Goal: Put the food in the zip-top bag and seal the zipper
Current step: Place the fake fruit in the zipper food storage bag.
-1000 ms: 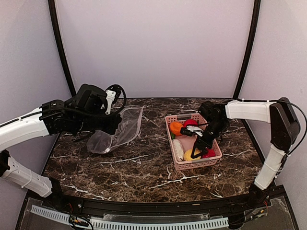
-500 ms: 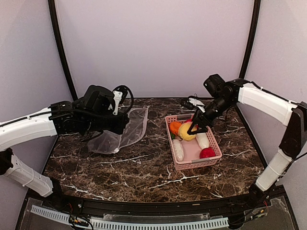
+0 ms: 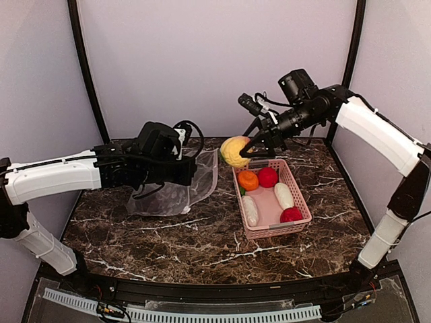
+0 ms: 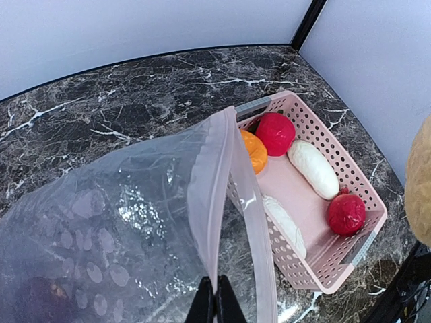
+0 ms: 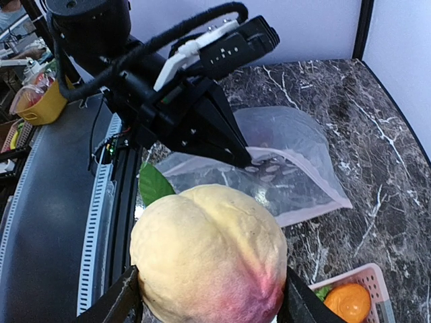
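my left end effector [image 4: 215, 304] is pinched shut on the mouth edge of the zip-top bag [image 4: 114, 222], holding that edge and its zipper [image 4: 202, 195] up off the bench [image 3: 195, 239]. the rest of the bag lies on the bench. my right end effector [image 5: 210, 299] grips a yellow peach [image 5: 209, 256] in the air between the bag and the pink basket [image 3: 276, 231]. the basket holds an orange ball [image 3: 248, 180], two red balls [image 3: 267, 177] and two white radishes [image 3: 250, 210].

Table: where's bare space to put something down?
The widest bare marble runs along the near edge, in front of bag and basket. Another patch lies right of the basket. The gap between them is tight: the left gripper pinches the bag there, and the right gripper holds a peach above its far end.
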Tool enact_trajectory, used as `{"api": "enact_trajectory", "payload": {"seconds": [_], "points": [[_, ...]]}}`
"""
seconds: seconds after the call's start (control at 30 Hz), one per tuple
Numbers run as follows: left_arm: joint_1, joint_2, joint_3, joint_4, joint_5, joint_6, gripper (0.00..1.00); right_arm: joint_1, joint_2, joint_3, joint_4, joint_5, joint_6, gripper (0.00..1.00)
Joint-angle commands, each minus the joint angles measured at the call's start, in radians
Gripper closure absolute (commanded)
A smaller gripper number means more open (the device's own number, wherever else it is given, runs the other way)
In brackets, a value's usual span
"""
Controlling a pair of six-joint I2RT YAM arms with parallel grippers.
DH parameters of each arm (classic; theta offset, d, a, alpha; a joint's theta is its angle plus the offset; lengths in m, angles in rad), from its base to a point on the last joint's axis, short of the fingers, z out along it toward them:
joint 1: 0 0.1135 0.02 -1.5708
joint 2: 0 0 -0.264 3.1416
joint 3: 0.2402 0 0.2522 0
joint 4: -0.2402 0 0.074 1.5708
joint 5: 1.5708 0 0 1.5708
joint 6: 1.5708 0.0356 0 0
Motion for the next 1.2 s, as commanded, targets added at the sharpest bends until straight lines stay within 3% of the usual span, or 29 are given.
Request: {"api": "enact_trajectory", "payload": {"seconds": [0.0, 0.3, 0.5, 1.17], "points": [[-0.001, -0.002, 0.039, 0.051, 0.03, -0.046, 0.99, 0.015, 0.059, 0.035, 0.079, -0.11, 0.087, 0.6], [-0.024, -0.05, 0.044, 0.06, 0.025, -0.052, 0.99, 0.046, 0.186, 0.112, 0.115, -0.145, 0.168, 0.59], [-0.029, -0.075, 0.021, 0.064, 0.006, -0.058, 0.99, 0.073, 0.281, 0.215, 0.096, -0.058, 0.204, 0.59], [-0.034, -0.104, -0.007, 0.112, -0.013, -0.082, 0.99, 0.154, 0.345, 0.262, 0.102, 0.166, 0.277, 0.55]]}}
